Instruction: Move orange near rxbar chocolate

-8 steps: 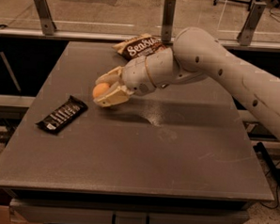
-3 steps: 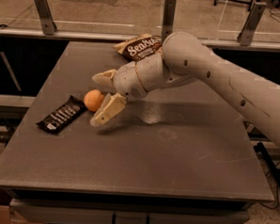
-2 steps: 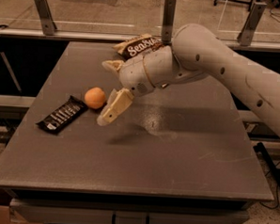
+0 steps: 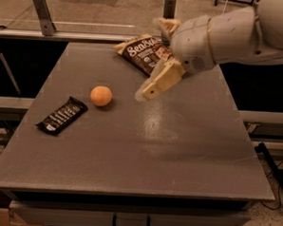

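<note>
The orange (image 4: 101, 95) rests on the grey table (image 4: 177, 150), left of centre. The rxbar chocolate (image 4: 62, 115), a slim black bar with white lettering, lies flat just to the lower left of the orange, a small gap between them. My gripper (image 4: 152, 58) is open and empty, lifted above the table to the right of the orange and well apart from it. One cream finger (image 4: 158, 83) points down-left and the other (image 4: 167, 26) sits higher up at the back.
A brown-and-cream snack bag (image 4: 140, 50) lies at the table's back, partly behind my gripper. The white arm (image 4: 231, 36) comes in from the upper right. A metal rail (image 4: 88, 36) runs behind the table's far edge.
My gripper let go of the orange beside the black bar, then opened, rose and drew back to the right. The orange now sits alone on the table.
</note>
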You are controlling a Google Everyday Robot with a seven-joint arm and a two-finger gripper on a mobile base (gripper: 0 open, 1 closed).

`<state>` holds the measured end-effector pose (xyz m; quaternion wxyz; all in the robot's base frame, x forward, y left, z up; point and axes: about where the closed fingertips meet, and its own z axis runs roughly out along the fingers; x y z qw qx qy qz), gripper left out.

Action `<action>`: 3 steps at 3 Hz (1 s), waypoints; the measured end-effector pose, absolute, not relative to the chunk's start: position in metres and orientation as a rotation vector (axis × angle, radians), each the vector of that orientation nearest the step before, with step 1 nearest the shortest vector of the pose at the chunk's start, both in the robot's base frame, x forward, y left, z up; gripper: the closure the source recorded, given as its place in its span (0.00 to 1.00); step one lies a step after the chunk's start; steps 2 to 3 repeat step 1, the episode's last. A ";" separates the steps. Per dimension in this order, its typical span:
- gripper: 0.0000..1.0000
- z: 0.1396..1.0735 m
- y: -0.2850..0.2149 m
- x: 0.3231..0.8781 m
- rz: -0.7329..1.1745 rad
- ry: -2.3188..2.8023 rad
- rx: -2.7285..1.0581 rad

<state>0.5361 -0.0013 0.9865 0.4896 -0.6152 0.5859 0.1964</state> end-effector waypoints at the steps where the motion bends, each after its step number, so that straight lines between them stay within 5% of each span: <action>1: 0.00 0.998 -0.012 0.531 0.439 1.428 -1.483; 3: 0.00 0.998 -0.012 0.531 0.439 1.428 -1.483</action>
